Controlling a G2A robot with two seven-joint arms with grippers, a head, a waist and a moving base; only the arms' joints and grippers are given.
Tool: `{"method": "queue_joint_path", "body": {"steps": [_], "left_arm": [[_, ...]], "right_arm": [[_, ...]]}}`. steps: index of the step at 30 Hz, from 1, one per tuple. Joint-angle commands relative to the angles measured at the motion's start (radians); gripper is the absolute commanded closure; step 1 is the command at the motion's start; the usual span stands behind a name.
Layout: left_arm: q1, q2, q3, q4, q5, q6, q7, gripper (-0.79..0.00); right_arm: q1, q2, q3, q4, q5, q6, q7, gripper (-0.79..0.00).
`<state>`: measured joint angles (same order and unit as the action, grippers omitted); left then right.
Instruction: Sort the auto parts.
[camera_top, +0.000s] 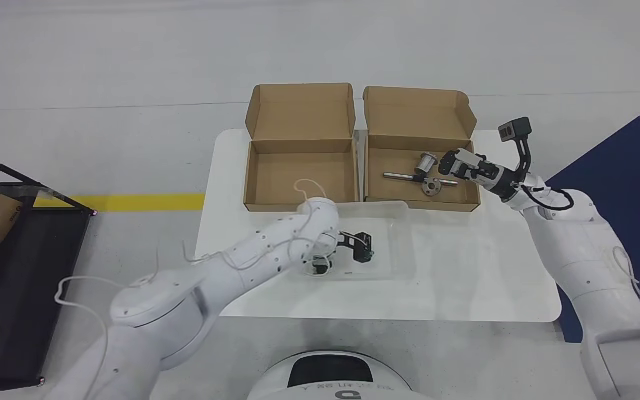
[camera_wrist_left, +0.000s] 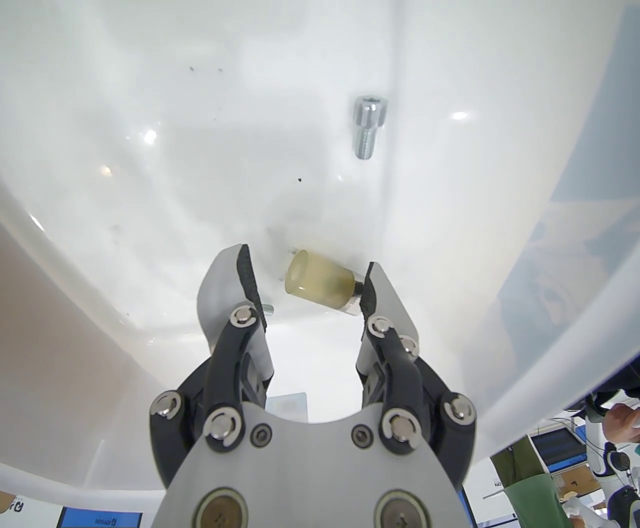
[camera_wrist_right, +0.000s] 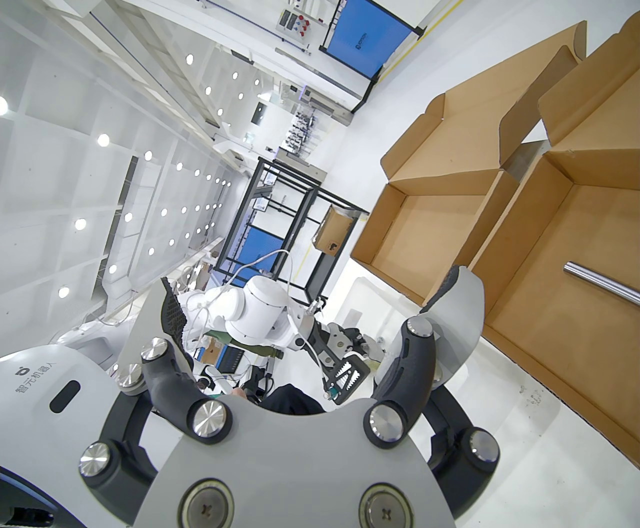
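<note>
Left gripper: down inside the clear tray, jaws spread and clamping nothing, astride the yellowish cylinder.
Cylinder: lay on the tray floor between the fingers, its long axis running from one finger toward the other. One pad touched its metal end, so closing would likely squeeze it end to end.
Bolt: farther along the tray floor, well apart, threaded end toward the gripper.
Nearer arm: left.
Markings: none legible on cylinder or bolt.
Right gripper: released and empty, over the far right box, which held a steel rod.
Left box: beside it.
</note>
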<state>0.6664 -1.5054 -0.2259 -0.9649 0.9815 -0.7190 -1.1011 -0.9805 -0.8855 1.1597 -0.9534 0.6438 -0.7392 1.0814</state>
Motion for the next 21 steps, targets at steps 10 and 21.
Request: {"method": "queue_joint_path", "body": {"steps": [10, 21], "left_arm": [[-0.009, -0.02, 0.009, 0.033, -0.011, 0.007, -0.002, -0.135], [-0.014, -0.012, -0.018, 0.01, 0.018, 0.031, 0.038, 0.0]], "right_arm": [[0.0, 0.0, 0.0, 0.0, 0.0, 0.0, 0.0, -0.785], [0.0, 0.0, 0.0, 0.0, 0.0, 0.0, 0.0, -0.785]]}}
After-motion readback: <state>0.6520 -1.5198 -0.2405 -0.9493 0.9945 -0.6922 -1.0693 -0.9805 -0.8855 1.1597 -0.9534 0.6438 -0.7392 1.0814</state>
